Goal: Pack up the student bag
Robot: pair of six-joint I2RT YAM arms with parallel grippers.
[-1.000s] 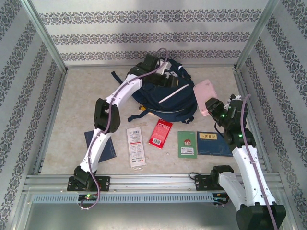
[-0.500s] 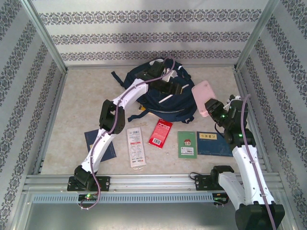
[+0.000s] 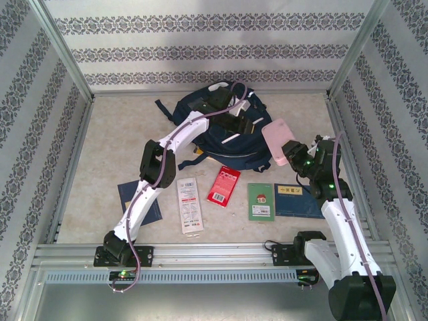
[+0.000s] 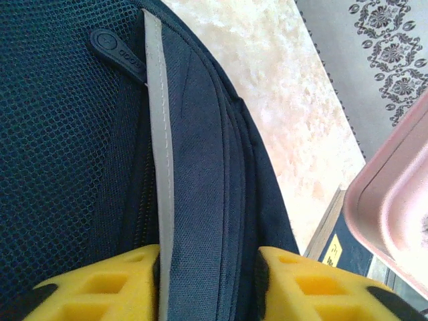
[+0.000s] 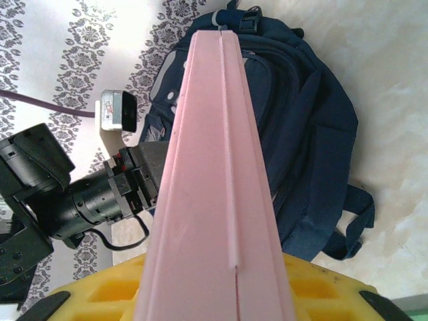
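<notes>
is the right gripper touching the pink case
Touching. The right wrist view shows the pink case clamped between the jaws of the right gripper, with no gap on either side.

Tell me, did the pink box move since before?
Yes. The pink box, held by the right end effector, slid left toward the backpack, judged against the still green booklet.

Top external sitting high above and behind the arm bases, looking down and forward, taking in the whole tabletop (image 3: 110,137) from far. Left wrist camera riding just behind the left claw (image 4: 208,271), pressing close on the student bag (image 4: 200,154), facing rightward across it. Right wrist camera sighting along the pink case (image 5: 215,187) toward that bag, mid-range. All three sharing bag and case
</notes>
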